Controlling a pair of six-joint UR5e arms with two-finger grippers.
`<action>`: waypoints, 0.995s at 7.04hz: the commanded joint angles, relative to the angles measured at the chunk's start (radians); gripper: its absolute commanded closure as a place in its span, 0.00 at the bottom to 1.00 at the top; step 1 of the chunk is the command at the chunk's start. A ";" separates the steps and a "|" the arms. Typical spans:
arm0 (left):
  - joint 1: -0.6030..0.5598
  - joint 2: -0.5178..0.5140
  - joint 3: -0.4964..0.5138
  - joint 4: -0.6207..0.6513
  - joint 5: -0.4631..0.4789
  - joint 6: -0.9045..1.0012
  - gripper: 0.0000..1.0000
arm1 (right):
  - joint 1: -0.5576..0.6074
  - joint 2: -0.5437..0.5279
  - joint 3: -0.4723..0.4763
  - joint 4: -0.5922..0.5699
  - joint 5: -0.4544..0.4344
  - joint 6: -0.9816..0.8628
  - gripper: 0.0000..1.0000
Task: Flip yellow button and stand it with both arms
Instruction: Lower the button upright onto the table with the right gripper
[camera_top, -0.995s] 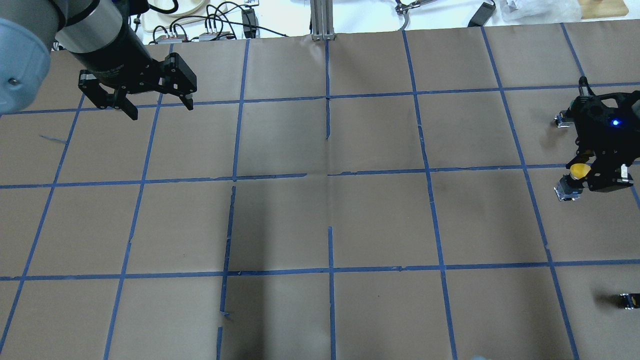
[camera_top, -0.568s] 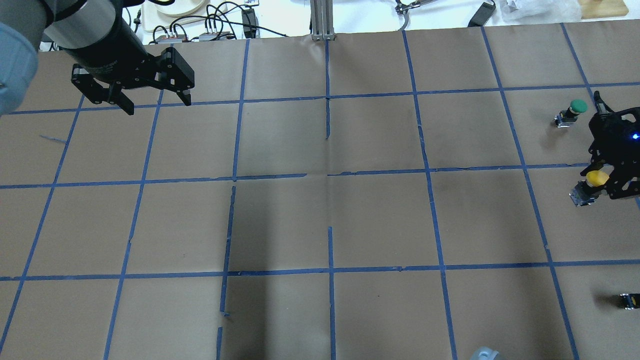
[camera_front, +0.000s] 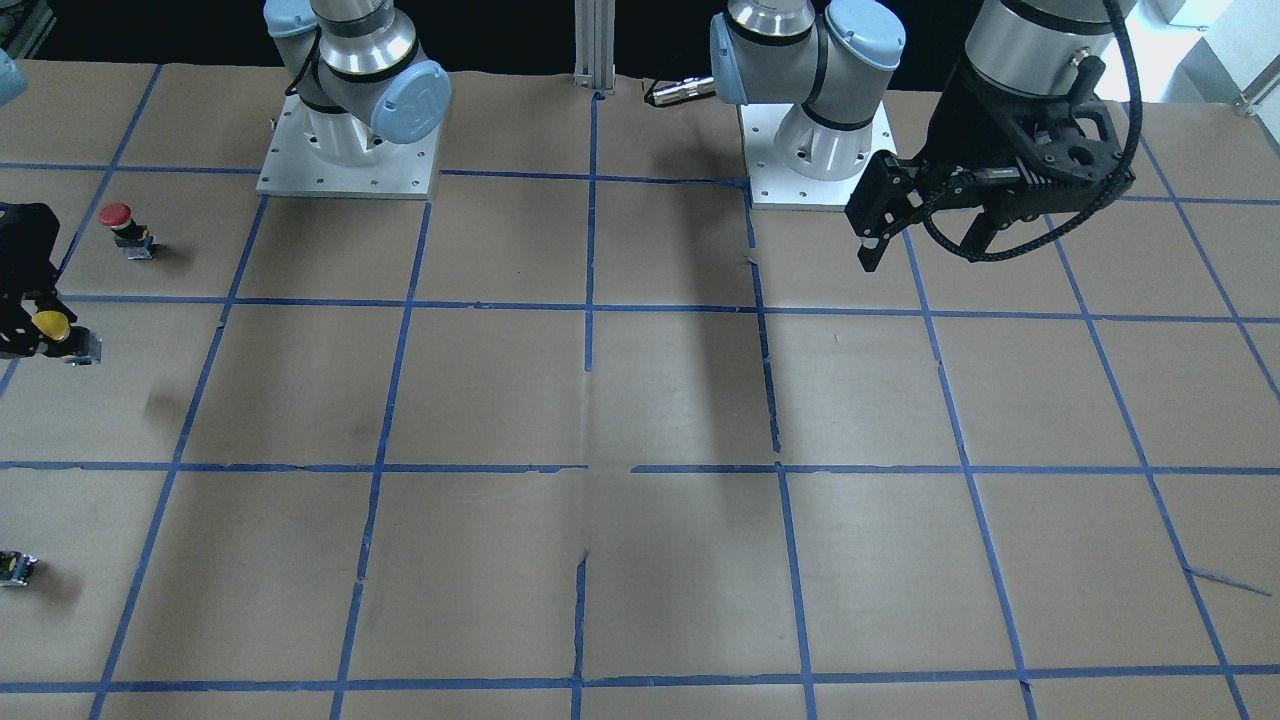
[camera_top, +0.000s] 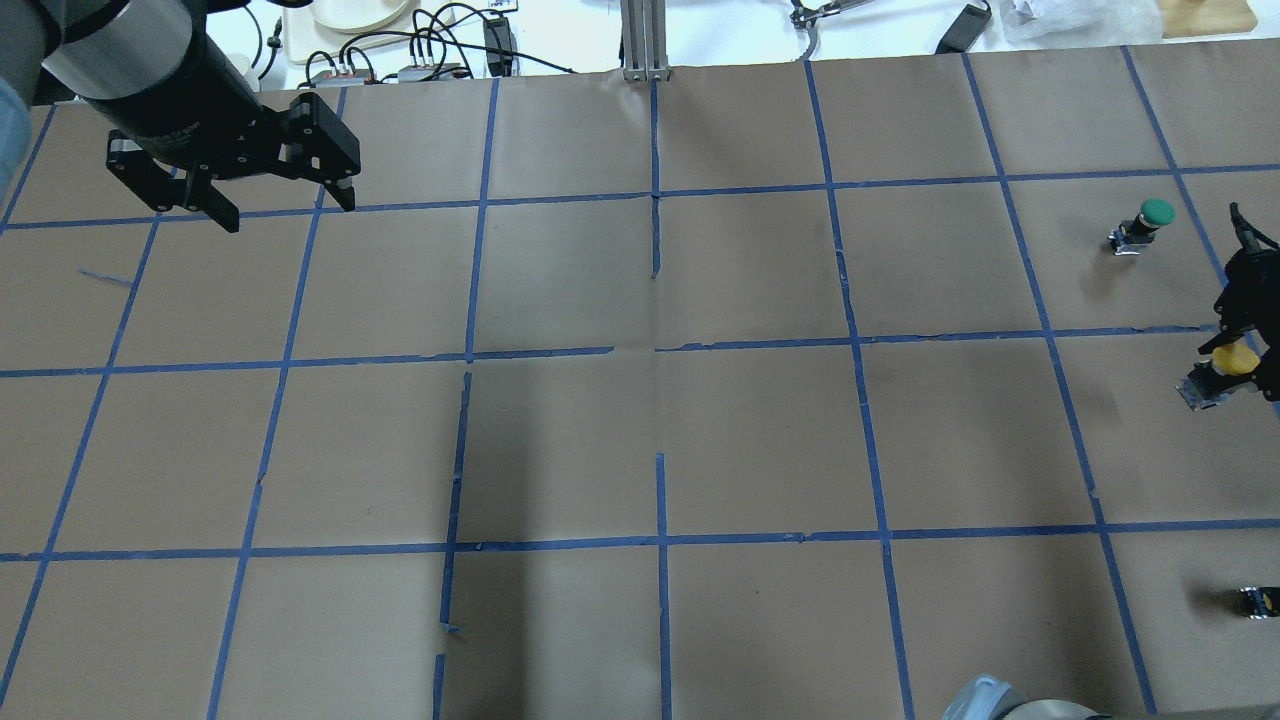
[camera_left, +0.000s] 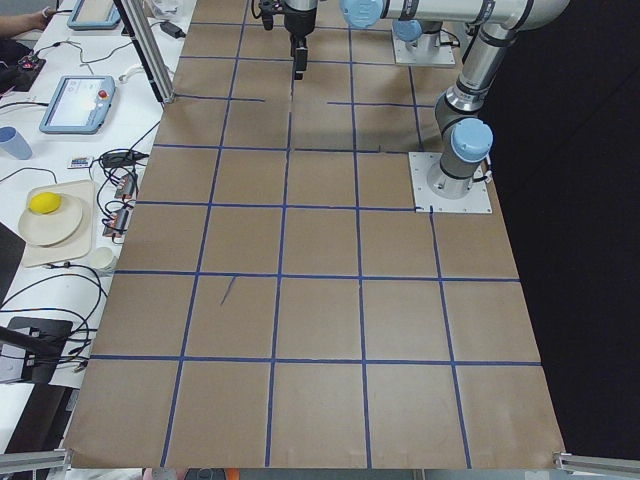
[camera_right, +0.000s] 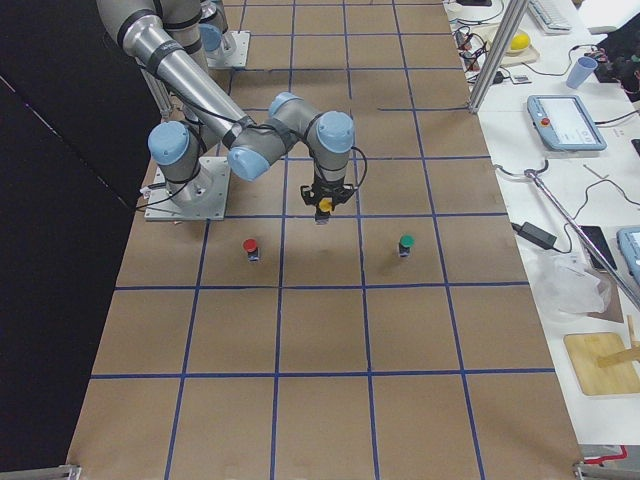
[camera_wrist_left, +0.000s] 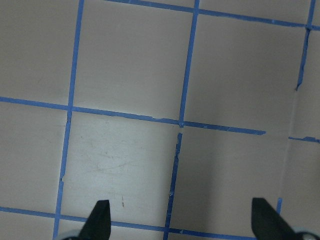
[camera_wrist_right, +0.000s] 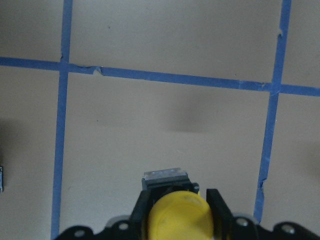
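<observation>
The yellow button (camera_top: 1228, 362) hangs above the table at the far right edge of the overhead view. My right gripper (camera_top: 1245, 365) is shut on it. In the right wrist view its yellow cap (camera_wrist_right: 180, 216) sits between the two fingers, with the grey base pointing away. It also shows as the yellow button (camera_front: 52, 326) at the left edge of the front-facing view, and as the yellow button (camera_right: 323, 206) in the exterior right view. Its shadow lies on the paper below. My left gripper (camera_top: 288, 212) hovers open and empty at the far left, seen again as the left gripper (camera_front: 920, 256) and the left gripper (camera_wrist_left: 182, 220).
A green-capped button (camera_top: 1146, 222) stands beyond the yellow one, and a red-capped button (camera_front: 122, 226) stands nearer my base. Both show in the exterior right view as the green button (camera_right: 405, 244) and the red button (camera_right: 250, 247). Brown paper with blue tape lines covers the table (camera_top: 660, 430).
My right gripper has carried the yellow button to the right, toward the frame edge, uncovering the green button. My left gripper has drifted left and slightly away, still open.
</observation>
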 joint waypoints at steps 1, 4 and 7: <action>0.000 0.002 -0.001 0.000 0.000 0.000 0.00 | -0.047 0.055 -0.017 -0.038 0.005 -0.097 0.62; 0.010 0.000 -0.005 0.006 -0.008 0.000 0.00 | -0.049 0.057 -0.017 -0.061 0.004 -0.295 0.62; 0.006 0.002 -0.005 0.005 -0.005 -0.002 0.00 | -0.049 0.067 -0.013 -0.063 0.002 -0.481 0.62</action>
